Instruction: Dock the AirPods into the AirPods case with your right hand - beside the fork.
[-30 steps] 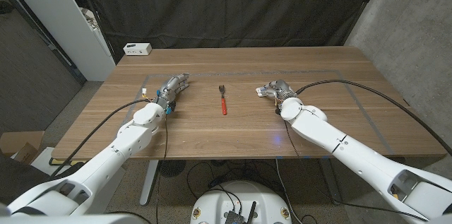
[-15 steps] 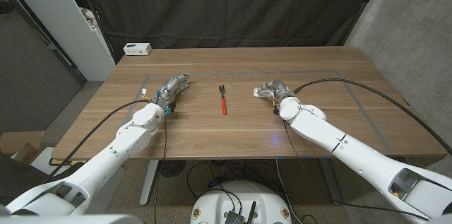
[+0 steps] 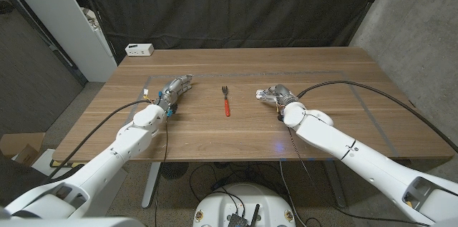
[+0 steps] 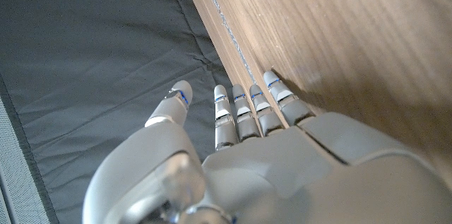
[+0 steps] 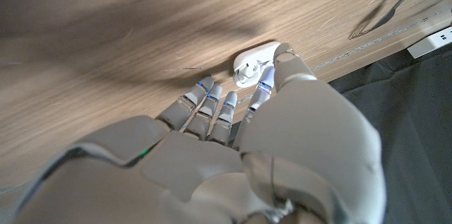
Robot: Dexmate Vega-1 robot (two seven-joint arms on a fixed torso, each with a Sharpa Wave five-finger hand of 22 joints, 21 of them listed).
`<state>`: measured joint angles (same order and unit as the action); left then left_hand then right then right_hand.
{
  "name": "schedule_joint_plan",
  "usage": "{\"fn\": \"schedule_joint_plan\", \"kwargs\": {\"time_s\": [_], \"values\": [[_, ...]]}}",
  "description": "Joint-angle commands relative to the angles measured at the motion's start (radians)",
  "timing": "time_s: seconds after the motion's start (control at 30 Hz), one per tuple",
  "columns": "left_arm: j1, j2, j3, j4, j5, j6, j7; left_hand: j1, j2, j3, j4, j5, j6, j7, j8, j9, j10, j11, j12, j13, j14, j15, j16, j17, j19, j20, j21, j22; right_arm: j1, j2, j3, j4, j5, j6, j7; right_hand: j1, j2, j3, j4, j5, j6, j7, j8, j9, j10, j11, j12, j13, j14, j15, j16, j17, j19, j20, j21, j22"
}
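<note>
A small white AirPods case [image 3: 260,94] is held just above the wooden table, right of a fork [image 3: 226,101] with a red handle. My right hand [image 3: 278,94] reaches toward the fork and pinches the case between its thumb and a finger. In the right wrist view the case [image 5: 251,61] sits at the fingertips [image 5: 265,83] of my right hand [image 5: 212,146], with the fork [image 5: 395,1] farther off. Whether earbuds are inside is too small to tell. My left hand [image 3: 174,89] waits left of the fork, holding nothing, its fingers [image 4: 244,111] straight and thumb apart.
A white power strip [image 3: 139,50] sits at the table's back left corner. Thin tape lines [image 3: 336,82] mark a rectangle on the tabletop. A white shelf [image 3: 86,19] stands beyond the table's left side, and a dark curtain hangs behind.
My right hand has crept a little left toward the fork, and the white case has moved with it. The left hand and the fork stay put.
</note>
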<state>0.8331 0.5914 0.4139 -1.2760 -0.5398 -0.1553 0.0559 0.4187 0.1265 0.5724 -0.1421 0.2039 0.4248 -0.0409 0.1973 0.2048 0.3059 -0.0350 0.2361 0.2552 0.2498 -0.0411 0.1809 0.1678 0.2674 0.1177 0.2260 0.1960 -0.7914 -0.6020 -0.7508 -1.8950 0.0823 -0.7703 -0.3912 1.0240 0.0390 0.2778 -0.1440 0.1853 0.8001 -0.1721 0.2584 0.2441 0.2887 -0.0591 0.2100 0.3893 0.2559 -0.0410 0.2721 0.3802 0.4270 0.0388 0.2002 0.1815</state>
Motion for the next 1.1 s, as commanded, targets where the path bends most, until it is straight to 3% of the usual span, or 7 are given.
{"fn": "schedule_joint_plan", "kwargs": {"time_s": [0.03, 0.47, 0.83, 1.0, 1.1], "values": [[-0.028, -0.008, 0.011, 0.027, 0.013, -0.011, -0.02, -0.004, -0.001, -0.003, -0.005, 0.01, 0.01, -0.003, 0.003, 0.001, 0.0, 0.0, 0.001, 0.004, 0.0, -0.006, 0.0, 0.003, -0.014, 0.025, -0.002, 0.0, -0.064, 0.003, 0.029, -0.009, -0.033, 0.027, -0.092, 0.01, -0.007, 0.006, -0.009, 0.005, -0.011, -0.004, -0.008, 0.004, 0.001, -0.002, 0.003, 0.0, 0.02, -0.095, -0.001, -0.002, 0.015, -0.002, 0.01, 0.002], [-0.067, -0.025, 0.028, 0.058, 0.029, -0.004, -0.026, -0.002, -0.001, -0.002, -0.006, 0.01, 0.015, -0.006, 0.005, 0.001, 0.002, -0.001, 0.002, 0.004, 0.002, -0.008, 0.001, 0.003, -0.013, 0.026, -0.002, 0.0, -0.111, 0.01, 0.075, 0.047, -0.031, 0.198, -0.122, 0.03, 0.001, 0.022, -0.016, 0.013, -0.016, -0.038, -0.012, 0.009, 0.027, -0.018, 0.017, 0.002, 0.048, -0.114, 0.003, -0.005, 0.036, -0.013, 0.018, 0.002], [-0.091, -0.035, 0.034, 0.085, 0.039, -0.015, -0.031, 0.001, 0.002, 0.0, -0.008, 0.011, 0.017, -0.01, 0.005, 0.0, 0.01, -0.005, 0.005, 0.004, 0.009, -0.013, 0.002, 0.002, -0.011, 0.026, -0.001, 0.0, -0.113, -0.01, 0.108, 0.091, -0.01, 0.347, -0.066, 0.05, 0.012, 0.035, -0.018, 0.019, -0.053, -0.049, -0.026, 0.016, 0.034, -0.041, 0.022, 0.005, 0.048, -0.134, 0.0, -0.004, 0.028, -0.016, 0.014, 0.002], [-0.093, -0.037, 0.033, 0.09, 0.039, -0.019, -0.031, 0.003, 0.002, 0.0, -0.009, 0.011, 0.018, -0.012, 0.005, 0.0, 0.012, -0.006, 0.006, 0.004, 0.01, -0.016, 0.003, 0.002, -0.01, 0.024, 0.0, 0.0, -0.079, -0.036, 0.11, 0.093, 0.012, 0.32, 0.019, 0.057, 0.015, 0.037, -0.017, 0.019, -0.074, -0.049, -0.034, 0.016, 0.011, -0.06, 0.014, 0.007, 0.026, -0.135, -0.008, -0.001, 0.014, -0.015, 0.008, 0.001], [-0.094, -0.038, 0.033, 0.092, 0.038, -0.017, -0.03, 0.003, 0.002, 0.001, -0.01, 0.011, 0.018, -0.014, 0.005, 0.0, 0.012, -0.007, 0.006, 0.004, 0.01, -0.016, 0.002, 0.002, -0.011, 0.024, 0.0, 0.0, -0.03, -0.072, 0.103, 0.078, 0.046, 0.234, 0.13, 0.053, 0.017, 0.032, -0.01, 0.018, -0.113, -0.05, -0.052, 0.011, -0.043, -0.062, -0.004, 0.009, -0.017, -0.129, -0.02, 0.005, -0.009, -0.014, 0.002, 0.001]]}}
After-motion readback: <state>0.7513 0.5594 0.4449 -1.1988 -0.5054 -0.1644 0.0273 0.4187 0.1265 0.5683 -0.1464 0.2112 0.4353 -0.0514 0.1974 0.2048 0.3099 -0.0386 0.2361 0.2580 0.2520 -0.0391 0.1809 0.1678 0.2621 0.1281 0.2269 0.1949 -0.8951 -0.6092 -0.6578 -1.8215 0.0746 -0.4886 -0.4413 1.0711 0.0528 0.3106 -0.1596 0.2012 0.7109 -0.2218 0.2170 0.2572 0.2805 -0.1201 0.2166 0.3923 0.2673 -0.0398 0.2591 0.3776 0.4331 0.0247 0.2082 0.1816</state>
